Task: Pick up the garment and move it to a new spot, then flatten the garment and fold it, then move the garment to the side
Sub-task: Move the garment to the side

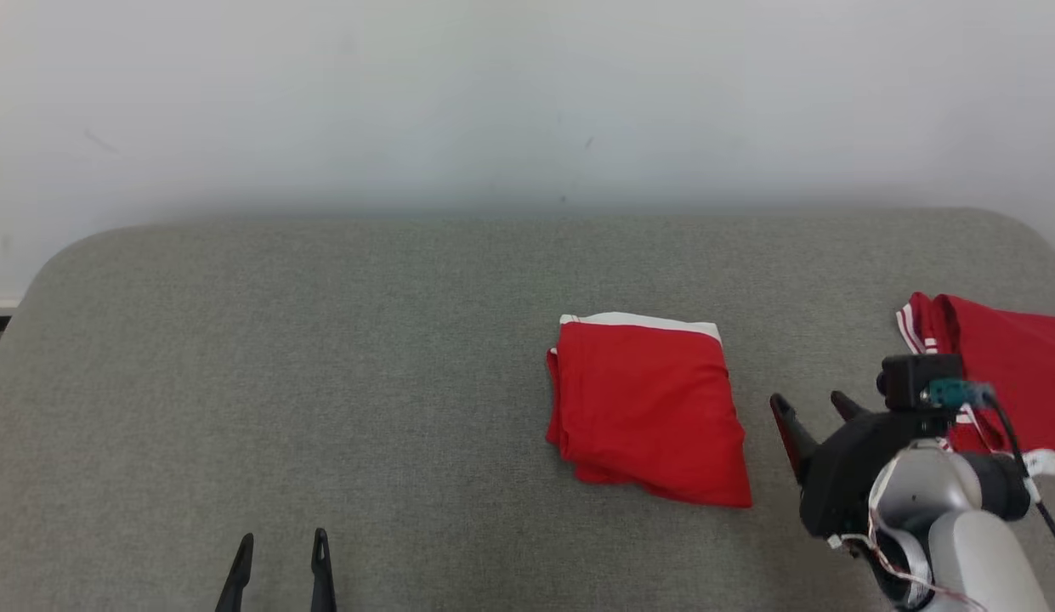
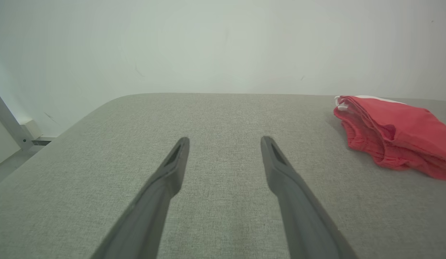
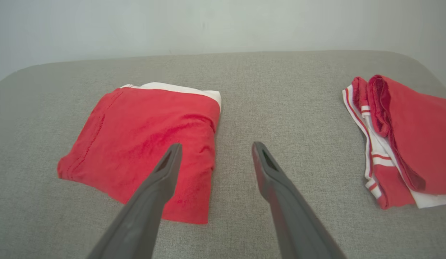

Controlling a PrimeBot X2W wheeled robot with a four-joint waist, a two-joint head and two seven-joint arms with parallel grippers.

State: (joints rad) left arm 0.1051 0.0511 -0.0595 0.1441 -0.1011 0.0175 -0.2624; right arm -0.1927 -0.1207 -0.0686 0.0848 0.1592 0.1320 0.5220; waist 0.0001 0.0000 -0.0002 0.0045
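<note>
At about 7 o'clock in the head view, the left gripper (image 1: 282,540) is hovering over the grey, cloth-covered table with rounded corners (image 1: 323,357). Its two dark fingers are standing spread with nothing between them, well apart from the work.

Moving right, the red fabric garment (image 1: 646,408), folded into a compact rectangle with a white band along its far edge, is lying flat on the table at about 4 o'clock from the picture's centre. The folding seems to be finished, so the step in hand is probably the move to the side.

At the garment's 3 o'clock, the right gripper (image 1: 808,398) is moving just beside the right edge, fingers parted and carrying nothing. In the right wrist view one finger is overlapping the garment's near right corner while the other is sitting over bare table; whether either is touching cloth cannot be told.

To do this well, the lower finger should be sliding under every layer before the jaws close. Catching only the top layer is likely to pull the fold open. A low, steady carry toward 3 o'clock should be keeping the stack together.

Farther right, at the table's 3 o'clock edge, a loosely folded pile of red cloth with white stripes (image 1: 1012,348) is resting. The garment should be landing near it, not on it.
</note>
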